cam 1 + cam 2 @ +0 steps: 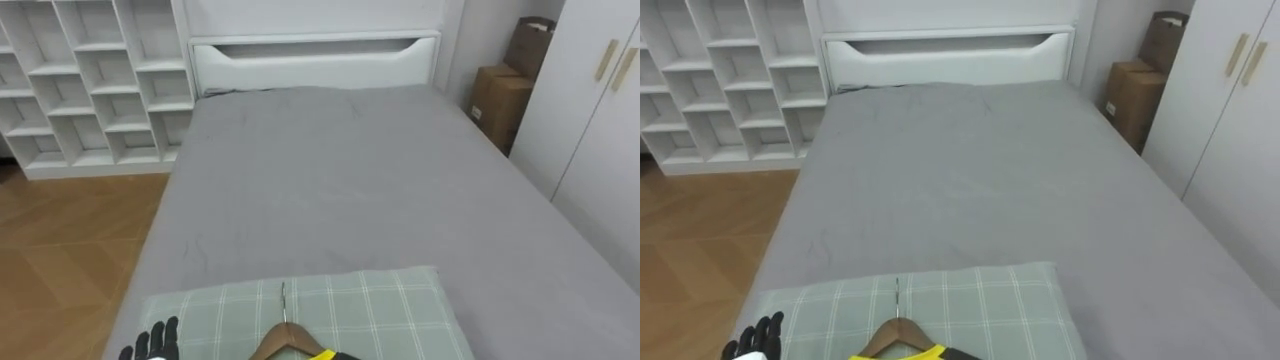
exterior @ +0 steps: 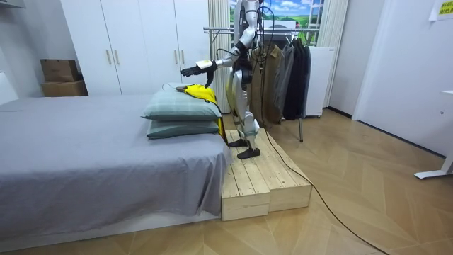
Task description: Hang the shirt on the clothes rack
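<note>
Nearby, hanger right of robot hand

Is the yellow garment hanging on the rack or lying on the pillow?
Lying: the yellow garment, with a wooden hanger, rests on the checked pillow.

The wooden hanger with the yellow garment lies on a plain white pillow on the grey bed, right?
No: the left eye view shows the pillow is green checked, not plain white. The wooden hanger with the yellow garment does lie on it, on the grey bed.

The bottom edge cuts off the left hand, the hanger and yellow garment.
</note>
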{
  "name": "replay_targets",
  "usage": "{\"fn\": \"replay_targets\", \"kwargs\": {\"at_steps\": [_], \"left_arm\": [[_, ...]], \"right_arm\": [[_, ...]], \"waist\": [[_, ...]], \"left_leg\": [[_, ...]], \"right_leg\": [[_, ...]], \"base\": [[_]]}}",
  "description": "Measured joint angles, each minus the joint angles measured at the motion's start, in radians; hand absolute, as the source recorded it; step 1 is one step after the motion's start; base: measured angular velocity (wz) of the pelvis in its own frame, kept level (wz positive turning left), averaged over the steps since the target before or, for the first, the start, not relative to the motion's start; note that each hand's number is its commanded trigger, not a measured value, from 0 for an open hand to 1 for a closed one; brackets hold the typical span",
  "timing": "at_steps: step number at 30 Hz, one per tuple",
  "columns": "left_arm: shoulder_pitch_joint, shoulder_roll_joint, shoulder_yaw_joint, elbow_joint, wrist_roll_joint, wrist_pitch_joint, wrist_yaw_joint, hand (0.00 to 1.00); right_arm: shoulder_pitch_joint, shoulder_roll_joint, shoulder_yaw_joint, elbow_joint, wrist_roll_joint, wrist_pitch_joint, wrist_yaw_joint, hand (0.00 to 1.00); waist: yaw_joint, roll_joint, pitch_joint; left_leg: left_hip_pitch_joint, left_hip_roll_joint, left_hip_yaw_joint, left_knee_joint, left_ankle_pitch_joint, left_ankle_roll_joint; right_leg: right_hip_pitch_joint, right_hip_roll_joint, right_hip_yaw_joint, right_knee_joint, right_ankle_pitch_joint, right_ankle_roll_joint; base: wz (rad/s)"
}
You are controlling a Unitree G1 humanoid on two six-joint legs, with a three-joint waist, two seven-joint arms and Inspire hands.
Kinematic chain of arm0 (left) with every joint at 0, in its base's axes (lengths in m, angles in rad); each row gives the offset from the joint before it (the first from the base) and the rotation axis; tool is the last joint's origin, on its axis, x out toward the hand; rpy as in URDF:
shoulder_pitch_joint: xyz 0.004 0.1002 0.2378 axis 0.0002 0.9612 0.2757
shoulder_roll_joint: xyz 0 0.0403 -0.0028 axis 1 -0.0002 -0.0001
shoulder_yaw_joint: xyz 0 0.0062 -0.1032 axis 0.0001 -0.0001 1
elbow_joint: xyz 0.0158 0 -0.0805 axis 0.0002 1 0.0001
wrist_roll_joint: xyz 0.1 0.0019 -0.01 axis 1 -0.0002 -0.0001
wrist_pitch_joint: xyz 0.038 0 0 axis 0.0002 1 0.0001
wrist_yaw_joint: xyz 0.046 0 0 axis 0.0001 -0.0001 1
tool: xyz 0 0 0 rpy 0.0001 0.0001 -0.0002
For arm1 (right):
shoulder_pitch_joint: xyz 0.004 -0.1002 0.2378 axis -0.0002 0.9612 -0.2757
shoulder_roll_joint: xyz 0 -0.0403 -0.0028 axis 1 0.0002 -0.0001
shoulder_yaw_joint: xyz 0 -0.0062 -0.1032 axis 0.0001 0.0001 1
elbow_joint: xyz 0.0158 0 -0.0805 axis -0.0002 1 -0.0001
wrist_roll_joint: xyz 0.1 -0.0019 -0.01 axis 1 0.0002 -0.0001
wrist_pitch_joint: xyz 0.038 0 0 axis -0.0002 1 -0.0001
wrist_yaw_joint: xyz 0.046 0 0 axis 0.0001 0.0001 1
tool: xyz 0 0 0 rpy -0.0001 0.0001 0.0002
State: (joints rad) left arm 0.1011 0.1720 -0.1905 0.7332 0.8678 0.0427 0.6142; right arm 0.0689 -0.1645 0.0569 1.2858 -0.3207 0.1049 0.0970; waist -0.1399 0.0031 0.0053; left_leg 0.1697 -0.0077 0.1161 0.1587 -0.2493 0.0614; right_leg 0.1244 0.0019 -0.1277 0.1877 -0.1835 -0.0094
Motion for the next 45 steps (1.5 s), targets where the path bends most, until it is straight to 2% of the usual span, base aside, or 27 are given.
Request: {"fn": "replay_targets", "kwargs": {"at_steps": [8,11,18,23,27,32,37,40,44,45], "left_arm": [[0.000,-0.003,0.000,0.021,0.000,0.000,-0.019,0.00],[0.000,-0.004,0.000,0.042,-0.001,0.002,-0.019,0.00],[0.000,-0.004,0.012,0.051,-0.001,0.003,-0.020,0.00],[-0.019,-0.004,0.022,0.052,-0.004,0.003,-0.038,0.00],[-0.026,-0.004,0.023,0.051,-0.010,0.015,-0.039,0.00],[-0.033,-0.006,0.034,0.050,-0.010,0.025,-0.045,0.00],[-0.088,-0.006,0.037,0.049,-0.012,0.037,-0.057,0.00],[-0.138,-0.006,0.036,0.050,-0.012,0.037,-0.058,0.00],[-0.178,-0.005,0.032,0.052,-0.015,0.040,-0.065,0.00],[-0.185,-0.005,0.031,0.052,-0.015,0.041,-0.080,0.00]], "right_arm": [[0.001,0.004,0.000,-0.001,-0.005,0.006,0.020,0.00],[0.001,0.004,0.000,-0.001,-0.026,0.008,0.029,0.00],[0.001,0.004,-0.001,0.000,-0.035,0.028,0.039,0.00],[0.007,0.005,0.000,0.003,-0.034,0.032,0.049,0.00],[0.028,0.005,0.002,0.001,-0.031,0.061,0.050,0.00],[0.051,0.011,0.002,0.000,-0.031,0.069,0.048,0.00],[0.040,0.017,0.002,-0.002,-0.030,0.068,0.043,0.00],[0.028,0.016,0.002,-0.002,-0.029,0.067,0.026,0.00],[0.022,0.016,0.002,-0.002,-0.021,0.068,0.017,0.00],[0.024,0.016,0.002,-0.002,-0.018,0.069,0.015,0.00]], "waist": [[-0.002,-0.004,-0.0002],[-0.015,-0.004,-0.0001],[-0.020,-0.002,-0.0008],[-0.022,-0.001,-0.0013],[-0.026,-0.004,-0.0034],[-0.028,-0.013,-0.0072],[-0.040,-0.028,-0.0121],[-0.050,-0.027,-0.0093],[-0.054,-0.023,-0.0060],[-0.065,-0.022,-0.0039]], "left_leg": [[0.008,0.001,0.019,-0.011,0.000,0.000],[0.009,0.000,0.019,-0.013,0.000,0.000],[0.008,0.002,0.037,-0.013,0.000,0.000],[-0.006,0.002,0.044,-0.014,0.000,0.000],[-0.009,0.002,0.046,-0.015,0.000,0.000],[-0.012,0.004,0.048,-0.015,0.000,0.000],[-0.042,0.004,0.050,-0.005,0.000,0.001],[-0.065,0.002,0.061,0.004,0.003,0.004],[-0.072,0.003,0.070,0.005,0.003,0.004],[-0.074,0.004,0.069,0.004,0.003,0.004]], "right_leg": [[-0.004,0.001,0.018,0.000,0.000,0.001],[-0.005,0.002,0.026,0.000,0.001,0.001],[-0.017,0.003,0.045,0.001,0.001,0.001],[-0.037,0.005,0.046,0.003,0.001,0.001],[-0.039,0.007,0.048,0.004,0.001,0.001],[-0.048,0.008,0.056,0.018,0.002,0.000],[-0.085,0.007,0.061,0.034,0.005,0.000],[-0.107,0.003,0.070,0.034,0.007,0.001],[-0.111,0.003,0.073,0.033,0.007,0.001],[-0.111,0.004,0.070,0.033,0.007,0.001]], "base": [[-0.07],[0.00],[-0.07],[-0.06],[-0.02],[0.00],[0.00],[-0.08],[-0.07],[0.05]]}}
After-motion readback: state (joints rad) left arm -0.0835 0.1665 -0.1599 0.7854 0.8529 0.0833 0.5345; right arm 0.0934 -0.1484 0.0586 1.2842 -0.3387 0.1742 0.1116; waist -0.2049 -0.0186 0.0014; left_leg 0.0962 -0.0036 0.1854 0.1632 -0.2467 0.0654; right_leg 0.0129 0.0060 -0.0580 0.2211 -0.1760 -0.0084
